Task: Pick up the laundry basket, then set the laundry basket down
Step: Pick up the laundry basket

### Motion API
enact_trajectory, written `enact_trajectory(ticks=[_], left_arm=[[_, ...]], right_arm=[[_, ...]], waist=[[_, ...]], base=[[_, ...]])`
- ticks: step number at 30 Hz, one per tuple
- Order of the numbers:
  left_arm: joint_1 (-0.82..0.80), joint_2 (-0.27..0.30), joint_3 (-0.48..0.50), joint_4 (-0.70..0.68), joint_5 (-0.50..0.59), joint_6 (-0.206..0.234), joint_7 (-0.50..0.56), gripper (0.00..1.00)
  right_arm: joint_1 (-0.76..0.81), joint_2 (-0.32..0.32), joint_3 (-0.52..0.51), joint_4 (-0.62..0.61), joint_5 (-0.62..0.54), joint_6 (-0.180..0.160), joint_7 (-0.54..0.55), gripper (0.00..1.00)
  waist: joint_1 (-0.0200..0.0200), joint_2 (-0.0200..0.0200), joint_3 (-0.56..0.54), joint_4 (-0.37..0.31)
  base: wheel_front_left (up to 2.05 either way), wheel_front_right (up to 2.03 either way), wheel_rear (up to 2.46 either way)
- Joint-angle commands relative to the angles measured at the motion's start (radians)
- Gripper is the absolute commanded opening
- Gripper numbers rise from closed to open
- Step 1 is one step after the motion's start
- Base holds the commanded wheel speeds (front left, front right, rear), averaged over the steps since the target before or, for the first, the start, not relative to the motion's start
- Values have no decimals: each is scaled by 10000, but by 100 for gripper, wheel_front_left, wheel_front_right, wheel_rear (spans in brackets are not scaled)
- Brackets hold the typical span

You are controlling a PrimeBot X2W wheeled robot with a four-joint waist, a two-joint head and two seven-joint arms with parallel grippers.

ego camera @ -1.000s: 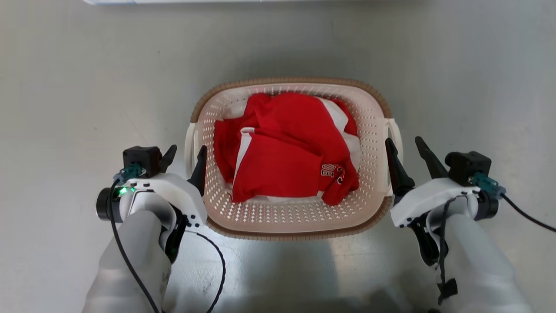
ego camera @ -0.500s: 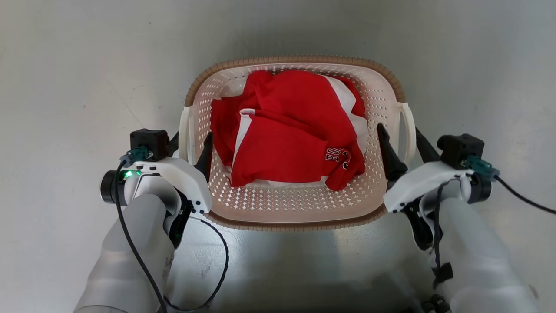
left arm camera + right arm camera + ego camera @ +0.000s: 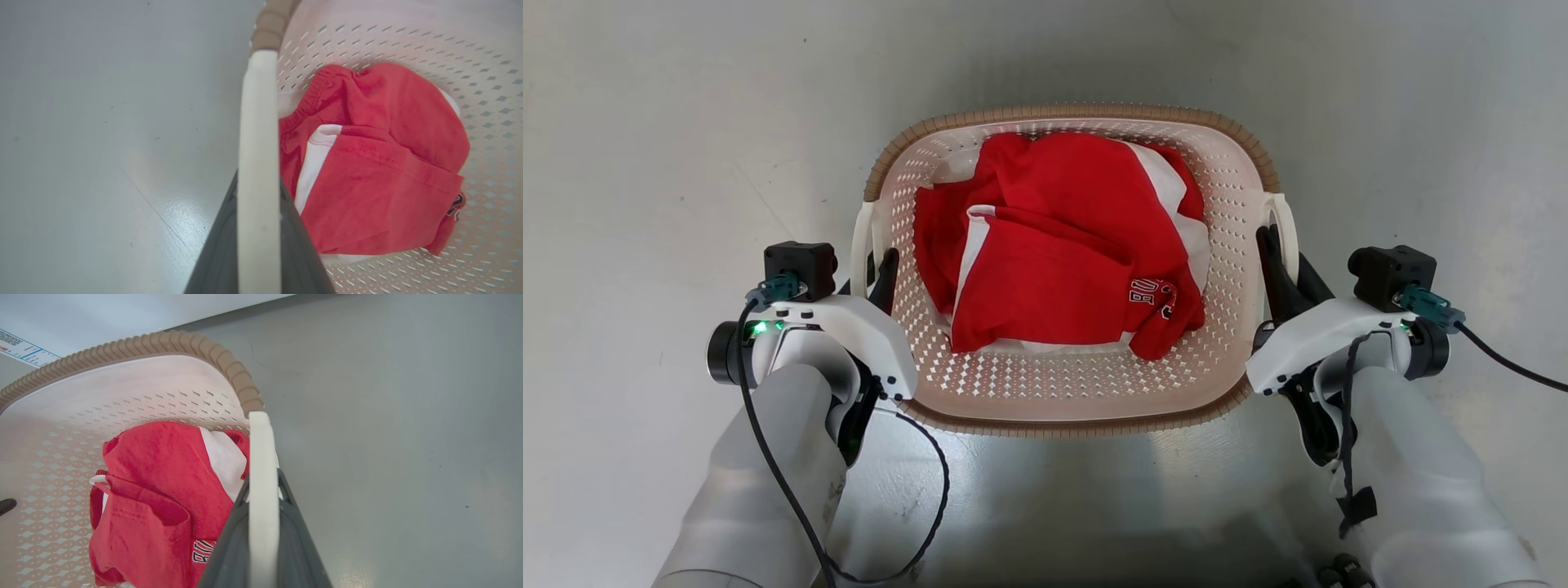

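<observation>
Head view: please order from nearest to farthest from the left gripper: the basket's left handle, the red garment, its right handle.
1. Left handle of the laundry basket, held in the left gripper.
2. Red garment, inside the basket, middle.
3. Right handle, opposite side, at the right gripper.

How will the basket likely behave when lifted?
Likely stiff: the basket is moulded perforated plastic. Probably light, holding only red clothes. It should stay level, since the left gripper and right gripper clamp opposite handles.
</observation>
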Motion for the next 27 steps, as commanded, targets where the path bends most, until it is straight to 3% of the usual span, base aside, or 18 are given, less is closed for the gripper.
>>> enact_trajectory(ticks=[1, 10, 27], left_arm=[[138, 252, 47, -52, -91, -46, -51, 0], [309, 349, -281, 28, -503, -46, -51, 0], [1036, 57, -1391, 1363, -2154, -46, 469, 0]], right_arm=[[258, 201, 244, -48, 44, 69, -124, 0], [264, 202, 636, 153, 311, 69, -124, 0], [45, 202, 2712, 2290, 2132, 69, 231, 0]], waist=[[0, 0, -42, -6], [0, 0, -733, -128], [0, 0, -4118, -329]], base=[[0, 0, 0], [0, 0, 0], [0, 0, 0]])
